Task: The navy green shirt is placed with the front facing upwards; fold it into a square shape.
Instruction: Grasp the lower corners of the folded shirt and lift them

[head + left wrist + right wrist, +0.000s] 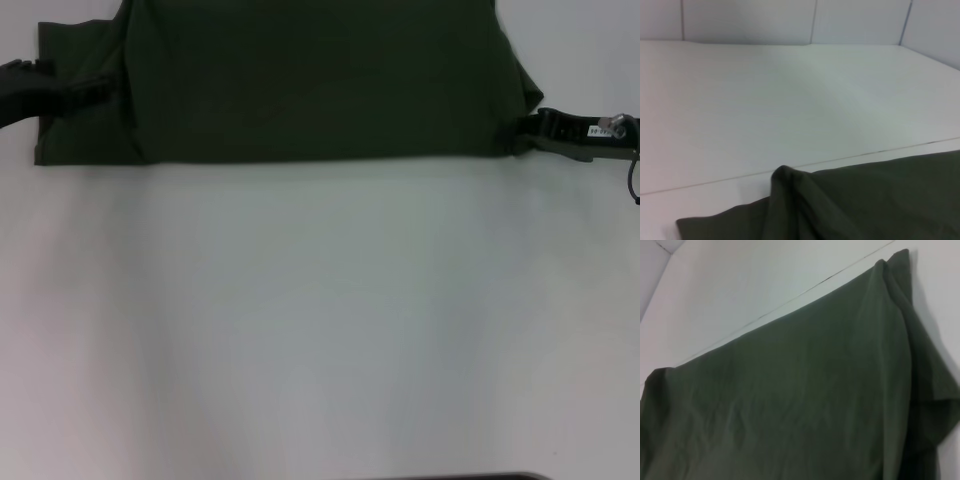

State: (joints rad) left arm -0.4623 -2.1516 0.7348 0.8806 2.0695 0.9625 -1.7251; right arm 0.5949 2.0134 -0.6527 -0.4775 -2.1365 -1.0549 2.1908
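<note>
Olive cloth: the navy green shirt (320, 85) lies on the far part of the white desk (320, 330).
Left gripper (95, 90): at the shirt's left sleeve, jaws state unclear.
Right gripper (535, 125): at its right edge, unclear too.
Risk: uneven pull may give a crooked fold.

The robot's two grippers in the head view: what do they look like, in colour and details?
The left gripper is black and bulky, with a ridged body. The right gripper is dark too, with a small white label with unreadable print, a metallic fitting, and a thin black cable looping down behind it.
</note>
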